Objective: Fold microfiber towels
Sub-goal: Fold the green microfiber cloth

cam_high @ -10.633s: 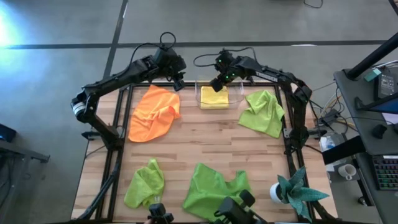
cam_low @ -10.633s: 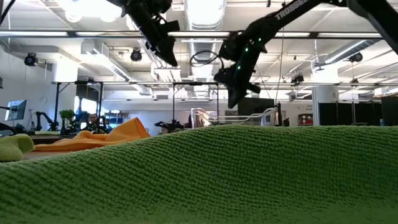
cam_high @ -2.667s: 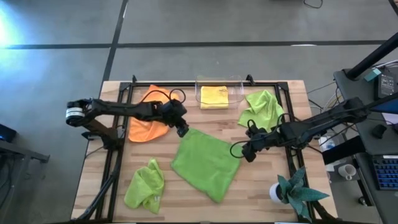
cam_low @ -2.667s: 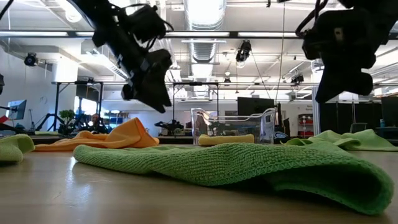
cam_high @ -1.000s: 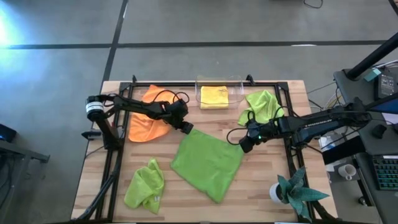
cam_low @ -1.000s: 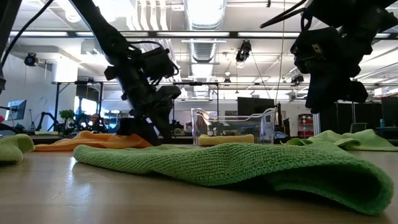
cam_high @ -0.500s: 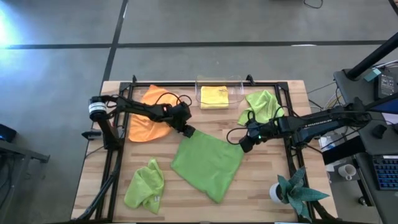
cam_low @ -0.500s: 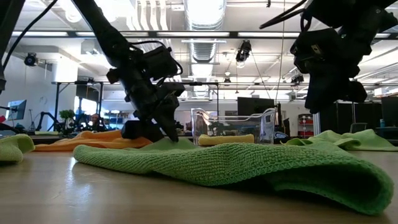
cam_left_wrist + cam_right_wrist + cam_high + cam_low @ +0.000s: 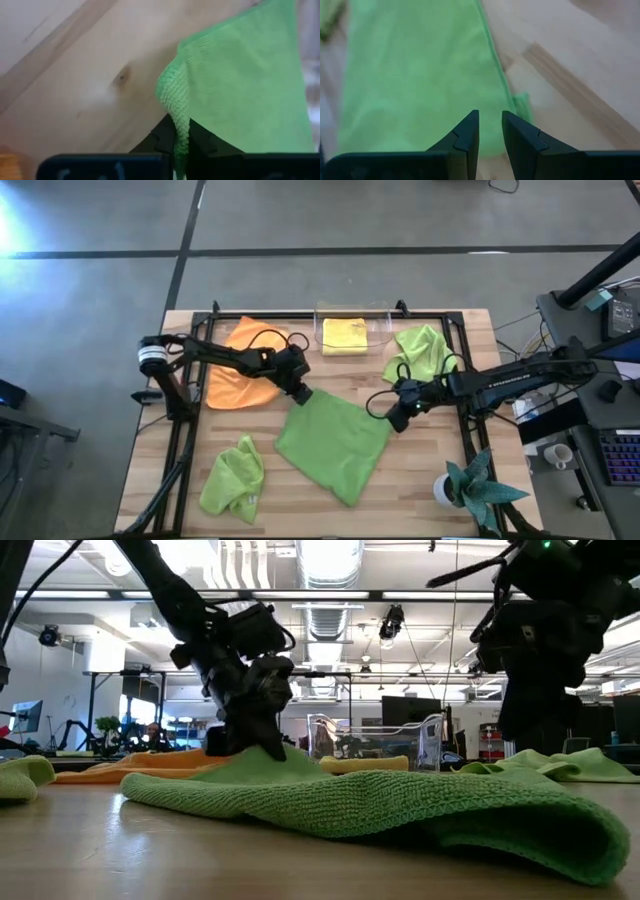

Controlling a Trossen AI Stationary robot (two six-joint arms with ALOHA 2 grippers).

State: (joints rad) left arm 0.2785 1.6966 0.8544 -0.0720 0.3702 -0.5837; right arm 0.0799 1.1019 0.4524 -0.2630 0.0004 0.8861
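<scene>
Your left gripper (image 9: 303, 393) has pinched a corner of the spread green towel (image 9: 335, 442) at mid-table. Your right gripper (image 9: 490, 131) hovers slightly parted over the towel's opposite corner, holding nothing.

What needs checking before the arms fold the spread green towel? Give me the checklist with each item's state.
1. Left gripper shut on the corner of the spread green towel: ok; the left wrist view shows the corner pinched between its fingers.
2. Right gripper holding the opposite corner: not ok; its fingers are slightly apart above the towel's edge with nothing between them.
3. Towel lying flat: mostly ok; the low view shows it lifted at the left grip.
4. Table around the towel free of other cloths: ok; the crumpled green towel and orange towel lie apart.
5. Clear bin with the yellow towel out of the way: ok.
</scene>
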